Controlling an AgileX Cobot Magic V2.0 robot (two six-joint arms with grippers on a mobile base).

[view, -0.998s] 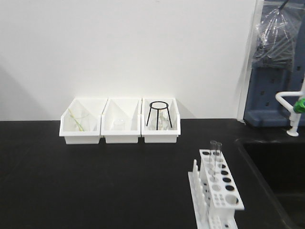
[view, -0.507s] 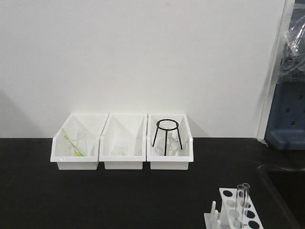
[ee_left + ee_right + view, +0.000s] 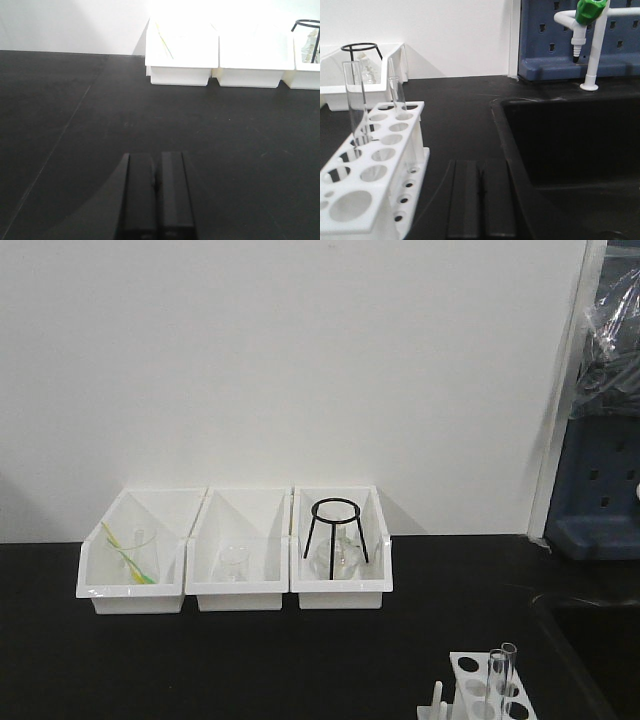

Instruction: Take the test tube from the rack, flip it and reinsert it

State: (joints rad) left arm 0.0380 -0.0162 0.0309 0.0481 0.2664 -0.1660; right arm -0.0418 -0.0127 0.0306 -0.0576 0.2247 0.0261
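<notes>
The white rack (image 3: 375,172) stands on the black bench, just left of my right gripper (image 3: 481,167). Two clear test tubes stand upright in its far holes, one nearer (image 3: 356,100) and one behind it (image 3: 396,95). The right gripper's jaws are pressed together with nothing between them, low over the bench beside the rack. In the front view only the rack's far end (image 3: 460,678) shows at the bottom edge, with both tubes (image 3: 497,685) in it. My left gripper (image 3: 156,159) is shut and empty over bare bench, far from the rack.
Three white open-fronted bins (image 3: 240,585) line the back wall; the right one holds a black tripod stand (image 3: 335,532). A deep black sink (image 3: 570,145) lies right of the right gripper. Behind it are a white tap with a green knob (image 3: 590,10) and a blue pegboard (image 3: 560,40).
The front view has shifted upward: bins and rack sit lower in frame, and the rack is now mostly cut off at the bottom. Nothing on the bench has visibly moved.
</notes>
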